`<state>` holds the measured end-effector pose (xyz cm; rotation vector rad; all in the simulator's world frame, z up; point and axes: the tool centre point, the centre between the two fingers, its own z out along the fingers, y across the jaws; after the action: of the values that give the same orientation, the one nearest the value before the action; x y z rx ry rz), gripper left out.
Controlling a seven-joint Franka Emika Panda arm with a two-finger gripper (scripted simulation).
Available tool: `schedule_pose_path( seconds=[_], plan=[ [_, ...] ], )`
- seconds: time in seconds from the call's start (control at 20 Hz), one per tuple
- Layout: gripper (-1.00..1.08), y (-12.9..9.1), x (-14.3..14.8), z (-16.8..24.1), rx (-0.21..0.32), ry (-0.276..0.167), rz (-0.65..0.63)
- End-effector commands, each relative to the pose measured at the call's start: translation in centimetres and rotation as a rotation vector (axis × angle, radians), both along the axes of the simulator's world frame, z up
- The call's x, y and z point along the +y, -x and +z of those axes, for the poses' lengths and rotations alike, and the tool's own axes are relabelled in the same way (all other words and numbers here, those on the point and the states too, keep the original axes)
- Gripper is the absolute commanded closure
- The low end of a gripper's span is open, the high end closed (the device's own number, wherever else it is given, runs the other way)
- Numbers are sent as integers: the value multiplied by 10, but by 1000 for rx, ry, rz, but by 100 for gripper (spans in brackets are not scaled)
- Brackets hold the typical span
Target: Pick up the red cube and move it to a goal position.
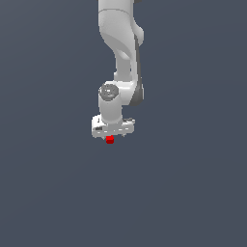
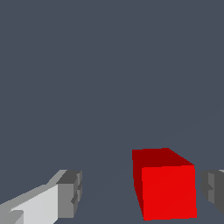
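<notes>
The red cube (image 1: 110, 140) is a tiny bright red block showing just under the white gripper (image 1: 111, 136) in the exterior view. In the wrist view the red cube (image 2: 166, 183) sits between the two grey fingertips (image 2: 71, 194), nearer to one of them, with a gap on each side. The gripper (image 2: 142, 192) is open around the cube and does not touch it. In the exterior view the hand hides the fingers. I cannot tell whether the cube rests on the surface.
A plain dark grey-blue surface (image 1: 48, 193) fills both views. The white arm (image 1: 120, 43) reaches down from the top of the exterior view. No other objects show.
</notes>
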<state>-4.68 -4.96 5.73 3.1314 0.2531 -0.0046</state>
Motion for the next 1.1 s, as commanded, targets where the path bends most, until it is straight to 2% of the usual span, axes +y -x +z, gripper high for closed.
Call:
schedule_pose_path(
  seconds=[0.0,0.45,0.5,1.05],
  plan=[
    [-92,5,-9,-14,-2,0,19],
    [-92,12,-25,-37,-3,-1,47],
    [108,12,-25,-37,-3,-1,47],
    [108,11,-25,-37,-3,0,46]
  ],
)
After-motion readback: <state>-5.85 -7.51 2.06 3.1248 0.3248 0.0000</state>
